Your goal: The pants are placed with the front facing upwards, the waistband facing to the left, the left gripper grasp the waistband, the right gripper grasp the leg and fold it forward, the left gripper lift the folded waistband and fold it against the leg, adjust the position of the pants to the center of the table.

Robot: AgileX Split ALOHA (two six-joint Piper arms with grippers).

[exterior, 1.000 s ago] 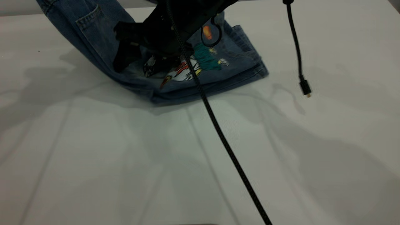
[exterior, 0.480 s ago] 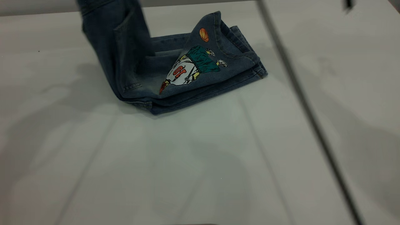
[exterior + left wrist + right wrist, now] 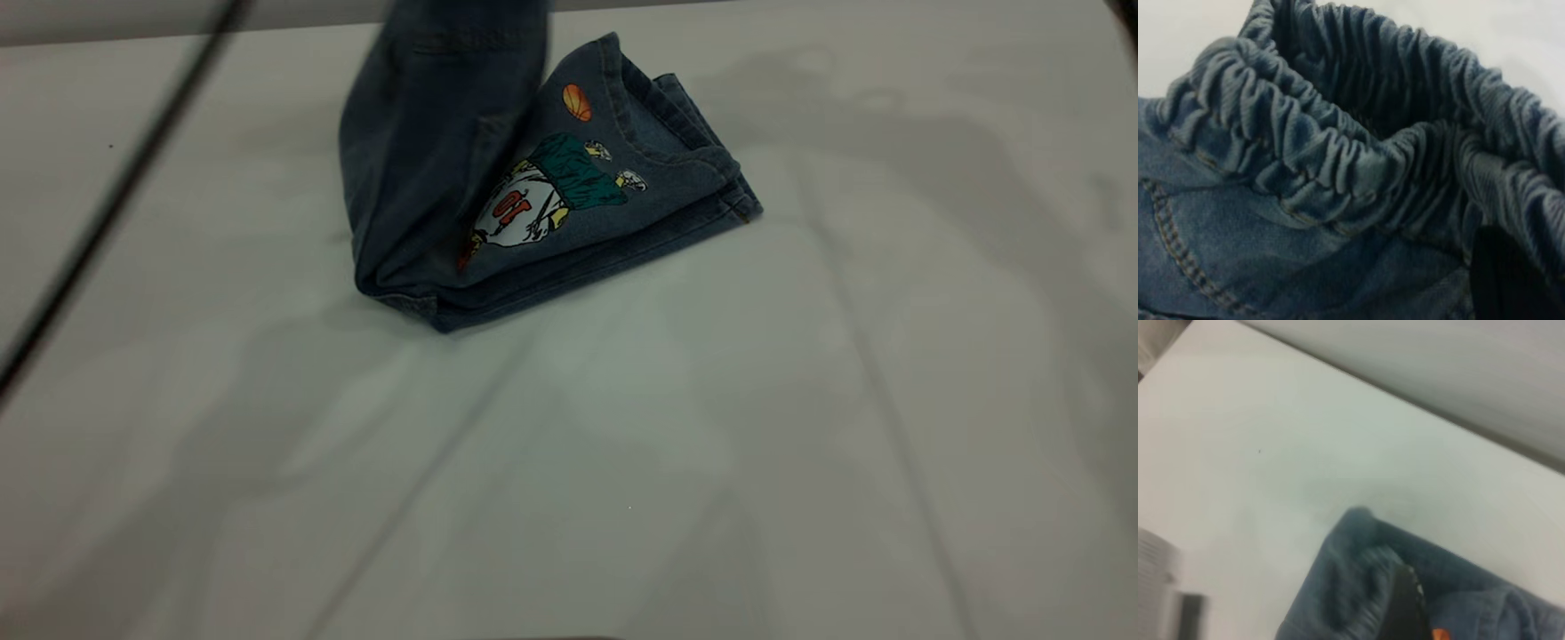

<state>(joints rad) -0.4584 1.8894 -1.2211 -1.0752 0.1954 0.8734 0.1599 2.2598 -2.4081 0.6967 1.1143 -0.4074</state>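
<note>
On the leg [image 3: 605, 191] we read the number "10" in red on the cartoon player's white shirt, with an orange ball printed above him; we find no other writing. The pants [image 3: 498, 178] lie folded toward the far side of the table [image 3: 622, 444], their waist end lifted upright and leaning over the printed leg. In the left wrist view the ruffled waistband [image 3: 1338, 160] fills the picture, bunched close to the camera, with a black piece of the left gripper [image 3: 1501, 280] against the cloth; we cannot tell how its fingers stand. We cannot make out the right gripper's state either. Compared with half a second ago, the raised denim has swung rightward, now covering part of the print.
</note>
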